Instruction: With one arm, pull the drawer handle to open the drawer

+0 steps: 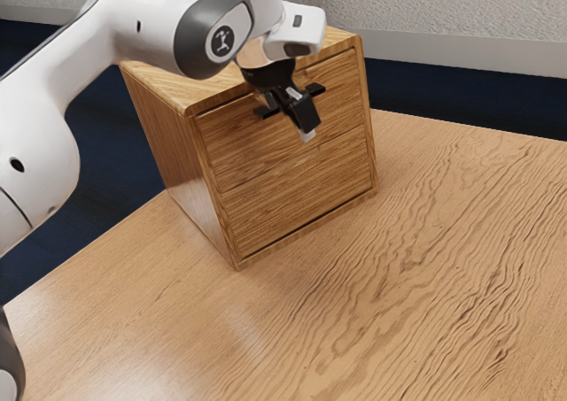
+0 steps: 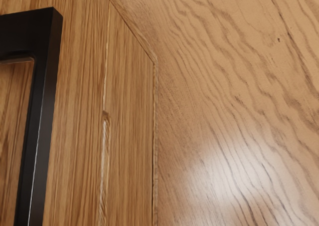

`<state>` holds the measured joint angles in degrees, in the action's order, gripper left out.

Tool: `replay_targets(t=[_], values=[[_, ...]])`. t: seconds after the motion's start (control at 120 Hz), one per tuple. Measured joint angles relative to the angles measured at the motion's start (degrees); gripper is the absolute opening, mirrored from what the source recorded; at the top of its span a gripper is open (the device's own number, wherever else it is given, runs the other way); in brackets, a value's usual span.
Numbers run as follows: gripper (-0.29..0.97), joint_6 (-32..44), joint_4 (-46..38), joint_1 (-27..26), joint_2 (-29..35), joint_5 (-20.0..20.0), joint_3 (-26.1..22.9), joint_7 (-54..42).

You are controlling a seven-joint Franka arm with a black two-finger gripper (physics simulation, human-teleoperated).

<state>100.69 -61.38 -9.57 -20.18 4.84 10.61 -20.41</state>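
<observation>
- Pincer (image 1: 299, 116) sits in the upper centre of the exterior view, right at the black handle (image 1: 266, 111). From this angle I cannot tell whether it is spread or pressed together on the bar.
- That handle is a straight bar standing off the top drawer (image 1: 239, 144), and the wrist view has one end of it close by the hand.
- Before any pull, I would make sure the bar is caught from both sides, near its middle, so the drawer runs without twisting.
- Drawer front looks flush with the cabinet (image 1: 164, 127), so the opening seems not yet begun.
- Best line of pull, I judge, is straight out and square to the front, toward the lower right of the frame. It should stay level rather than dragging downward.
- Cabinet stands loose on the tabletop (image 1: 399, 268) and may slide or tip. A slow, steady draw seems wiser than a jerk.
</observation>
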Motion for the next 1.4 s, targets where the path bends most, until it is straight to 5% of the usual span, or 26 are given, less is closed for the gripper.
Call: replay_targets(t=[1.4], values=[[0.67, -0.4, 3.3, 1.3, -3.3, 1.6, -2.7, -0.3]])
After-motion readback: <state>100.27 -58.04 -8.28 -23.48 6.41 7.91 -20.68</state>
